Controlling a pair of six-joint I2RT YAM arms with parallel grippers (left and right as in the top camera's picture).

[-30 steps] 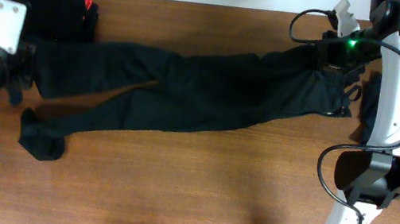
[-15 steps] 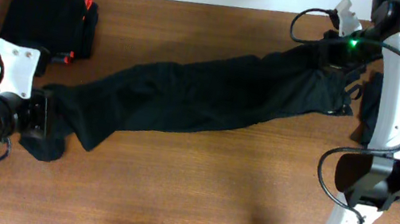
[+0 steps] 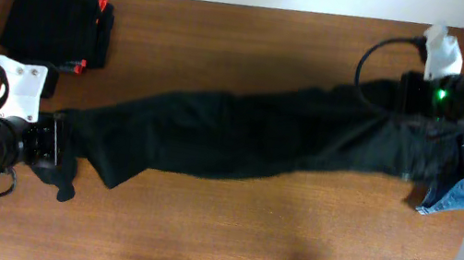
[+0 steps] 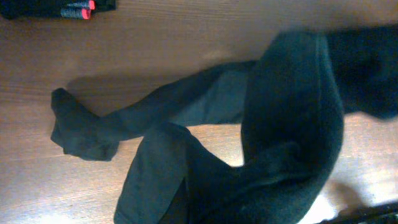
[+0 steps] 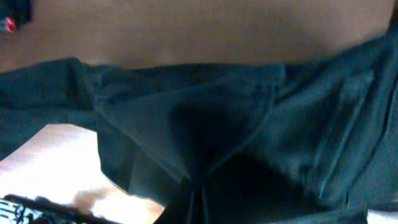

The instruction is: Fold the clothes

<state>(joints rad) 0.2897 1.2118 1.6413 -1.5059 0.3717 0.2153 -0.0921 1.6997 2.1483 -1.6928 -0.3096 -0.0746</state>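
**Across the counter: black jeans pulled long between two pincers**

Across the middle of the overhead view, the black jeans (image 3: 250, 133) are held stretched above the brown counter (image 3: 225, 232), running from the lower left up to the upper right. At the left edge the left pincer (image 3: 54, 147) is clenched on the leg end, and one hem hangs loose just below it. In the left wrist view a crumpled leg end (image 4: 74, 130) lies flat on the wood while the other leg rises in a thick fold toward the camera. At the upper right the right pincer (image 3: 410, 95) is clenched on the waist end; in its own view the dark cloth gathers into pleats at bottom centre. A folded black garment (image 3: 49, 17) with red tags sits in the upper left corner, well apart from the jeans. Some blue denim (image 3: 454, 191) shows at the right edge, just beside the waist.
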